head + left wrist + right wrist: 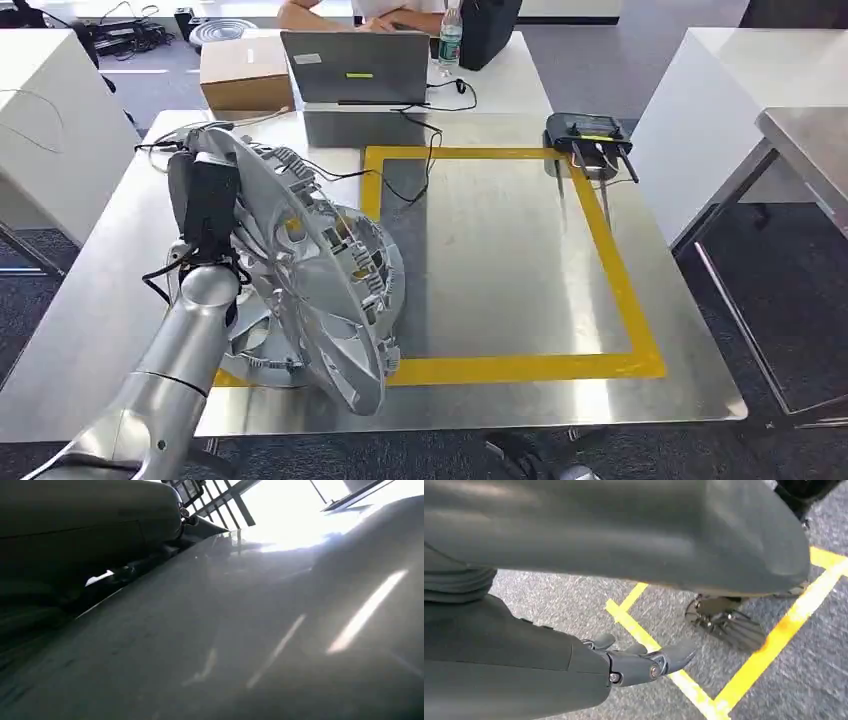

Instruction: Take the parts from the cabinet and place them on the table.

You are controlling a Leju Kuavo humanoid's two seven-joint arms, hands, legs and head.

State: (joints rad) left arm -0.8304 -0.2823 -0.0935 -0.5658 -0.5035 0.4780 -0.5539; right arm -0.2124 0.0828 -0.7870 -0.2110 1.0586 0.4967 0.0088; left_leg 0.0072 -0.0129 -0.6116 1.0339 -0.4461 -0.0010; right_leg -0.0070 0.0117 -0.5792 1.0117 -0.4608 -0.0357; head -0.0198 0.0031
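Note:
A large silver wheel cover (320, 290) stands tilted on edge over the near left of the steel table (500, 250). My left arm (195, 320) reaches up behind it, and my left hand (85, 525) grips it, with the thumb pressed against its smooth face (260, 630). The fingers are hidden behind the cover. A second silver part (262, 362) lies flat on the table beneath it, at the corner of the yellow tape square (600, 240). My right hand (644, 662) hangs over the carpeted floor, its fingers apart and holding nothing.
At the table's far side stand a laptop (355, 65), a cardboard box (245, 75), a water bottle (450, 40) and a seated person (320, 12). A black device with antennas (590, 135) sits at the square's far right corner. Cables (400, 170) trail across the far left.

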